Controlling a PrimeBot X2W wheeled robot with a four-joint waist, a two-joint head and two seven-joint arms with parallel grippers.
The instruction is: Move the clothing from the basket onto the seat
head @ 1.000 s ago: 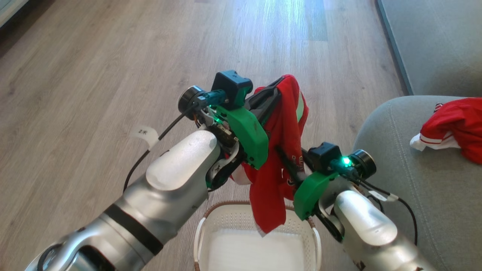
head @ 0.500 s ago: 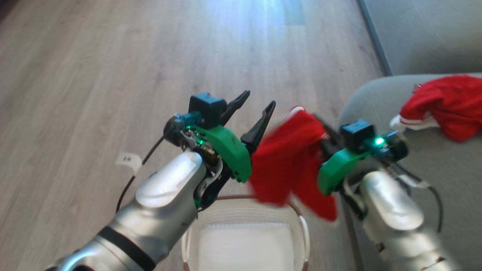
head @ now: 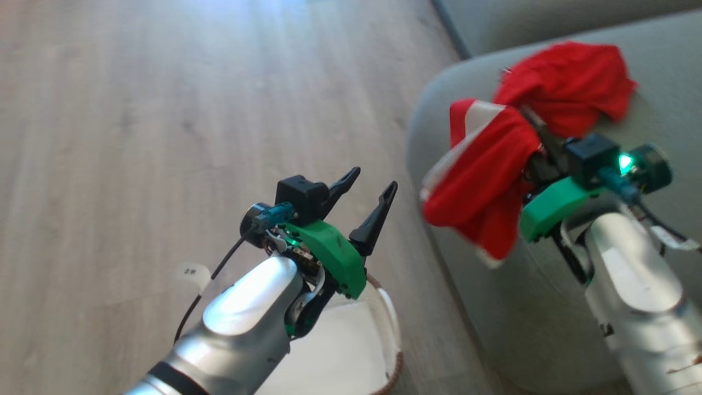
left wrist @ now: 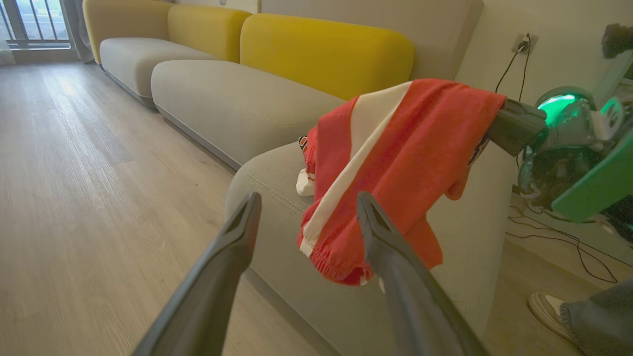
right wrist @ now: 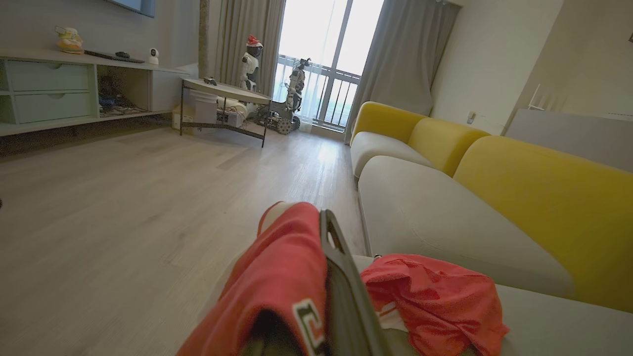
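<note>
Left arm's cable tag (head: 192, 272) is carrying small print, too blurred to read. Empty left gripper (head: 373, 182) is hovering, fingers apart, near the basket (head: 394, 329) on pale wood floor (head: 164, 109). The right gripper (head: 536, 125) is clamping a red garment (head: 482, 175), its dark logo unreadable, over the grey seat (head: 548, 329) edge. A second garment (head: 570, 82) is lying on the cushion.

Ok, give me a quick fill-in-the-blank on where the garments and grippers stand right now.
1. The left gripper is ___ and holds nothing.
2. The right gripper is shut on the hanging garment, red with a ___ stripe.
3. The other garment lies crumpled on the ___.
Missing: open; white; seat.
</note>
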